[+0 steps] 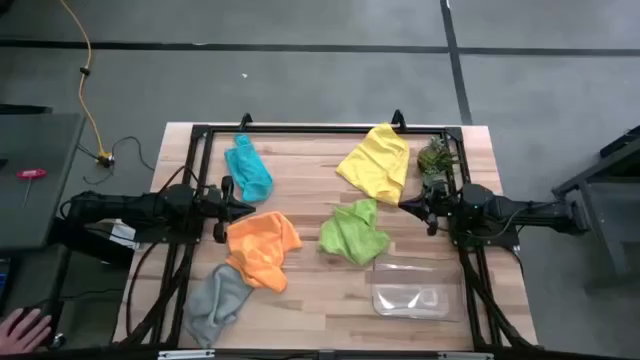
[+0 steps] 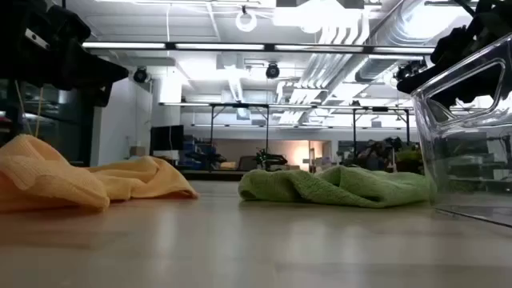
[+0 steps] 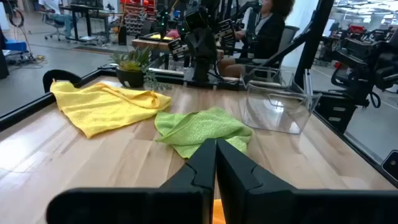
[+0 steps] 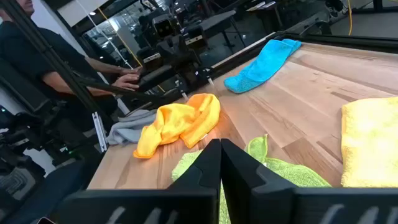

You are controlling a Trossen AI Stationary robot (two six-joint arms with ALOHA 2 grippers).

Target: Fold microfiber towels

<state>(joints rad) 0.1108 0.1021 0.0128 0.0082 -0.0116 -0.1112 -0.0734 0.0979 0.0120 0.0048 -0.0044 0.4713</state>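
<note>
Five towels lie crumpled on the wooden table [image 1: 320, 300]: teal [image 1: 248, 170] at far left, yellow [image 1: 377, 162] at far right, orange [image 1: 262, 246] and lime green [image 1: 353, 233] in the middle, grey [image 1: 216, 303] at near left. My left gripper [image 1: 245, 208] is shut and empty, above the table between the teal and orange towels. My right gripper [image 1: 405, 204] is shut and empty, between the yellow and lime green towels. In the left wrist view the shut fingers [image 3: 216, 163] point toward the lime green towel [image 3: 202, 127]; the right wrist fingers [image 4: 219, 158] point toward the orange towel [image 4: 180, 122].
A clear plastic tray [image 1: 412, 287] stands at the near right. A small potted plant [image 1: 437, 160] stands at the far right beside the yellow towel. A black frame [image 1: 320, 129] runs along the table's far edge. People sit beyond the table [image 4: 74, 62]; a hand [image 1: 22, 328] shows at lower left.
</note>
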